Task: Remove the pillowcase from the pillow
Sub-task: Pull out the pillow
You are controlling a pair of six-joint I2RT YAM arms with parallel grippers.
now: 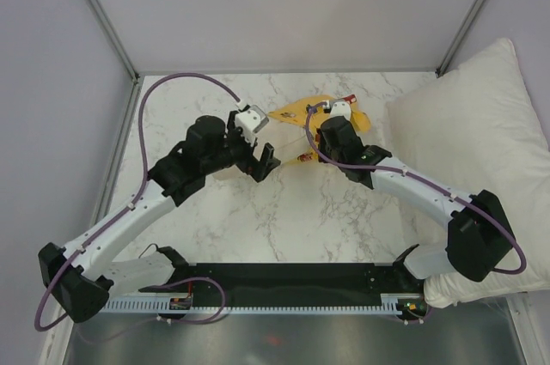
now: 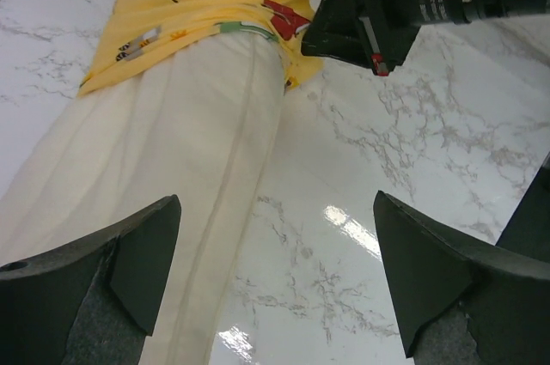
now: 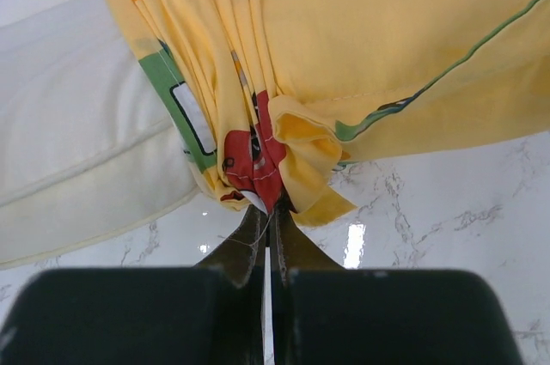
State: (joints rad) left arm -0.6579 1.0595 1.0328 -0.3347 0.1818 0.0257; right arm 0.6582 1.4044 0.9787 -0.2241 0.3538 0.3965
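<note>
The yellow pillowcase (image 1: 296, 112) printed with cartoon vehicles lies bunched at the back middle of the marble table. My right gripper (image 3: 273, 210) is shut on a gathered fold of the pillowcase (image 3: 361, 56) at its open edge, well above the tabletop. The cream pillow (image 2: 172, 167) sticks out of the pillowcase (image 2: 198, 4) toward my left arm, and it also shows as the pale pillow (image 3: 77, 150) left of the pinch. My left gripper (image 2: 275, 210) hangs open over the marble, beside the pillow's bare end, with nothing between its fingers. In the top view my left gripper (image 1: 262, 163) stands left of my right gripper (image 1: 316, 143).
A much larger white pillow (image 1: 468, 124) leans at the table's right edge, beside my right arm. Grey walls with metal posts close off the back and sides. A black rail (image 1: 284, 283) with the arm bases runs along the near edge.
</note>
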